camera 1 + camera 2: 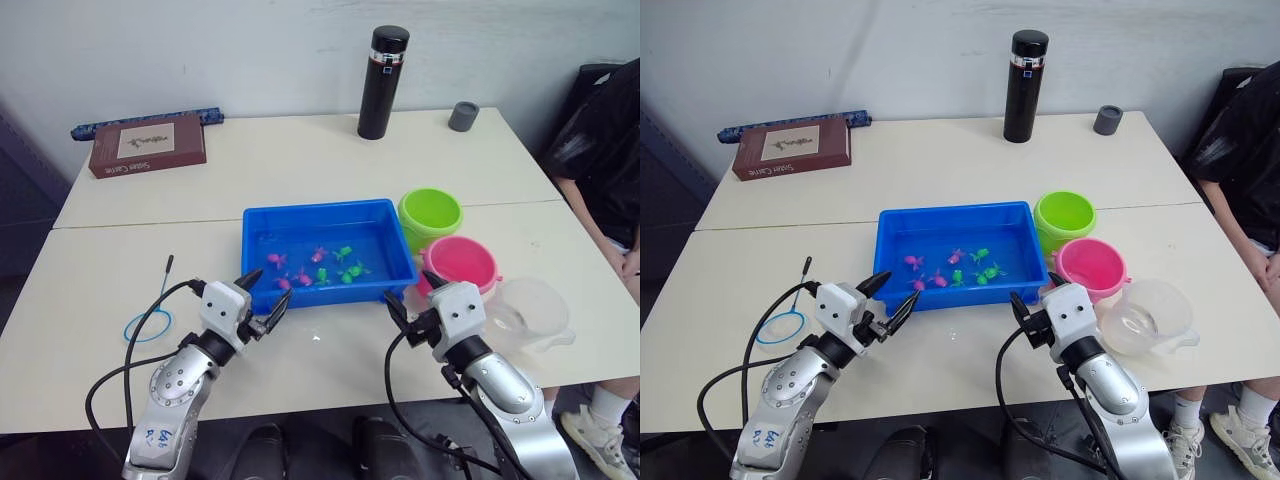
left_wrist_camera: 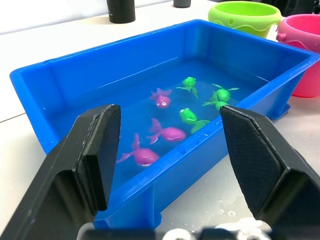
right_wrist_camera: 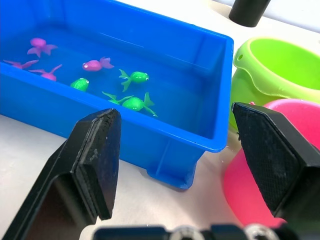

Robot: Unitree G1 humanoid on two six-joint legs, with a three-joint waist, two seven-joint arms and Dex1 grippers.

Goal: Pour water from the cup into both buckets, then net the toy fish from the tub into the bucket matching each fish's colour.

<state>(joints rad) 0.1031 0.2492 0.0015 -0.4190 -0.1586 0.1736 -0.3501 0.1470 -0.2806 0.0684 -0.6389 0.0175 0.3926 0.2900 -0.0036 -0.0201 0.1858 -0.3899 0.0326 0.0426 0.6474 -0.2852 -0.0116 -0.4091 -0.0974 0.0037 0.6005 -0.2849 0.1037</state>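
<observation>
Both tools point(image 1: 266, 298) point(image 1: 410, 297) gape; tub point(image 1: 262, 225) holds eight fish point(image 1: 318, 254).

The person point(image 1: 608, 160) at the bench's right end was cut off by the picture's edge — an arm, a dark top and a shoe showed. The right hand point(image 1: 418, 297) stood in front of the pink bucket point(image 1: 462, 262), hiding part of its near wall. Whether either bucket or the cup point(image 1: 1148, 316) held water could not be told. In the left wrist view the pink bucket and the black flask point(image 2: 120, 10) ran off the frame. The toy fish point(image 1: 315, 268) were too small to count surely from the head views.
</observation>
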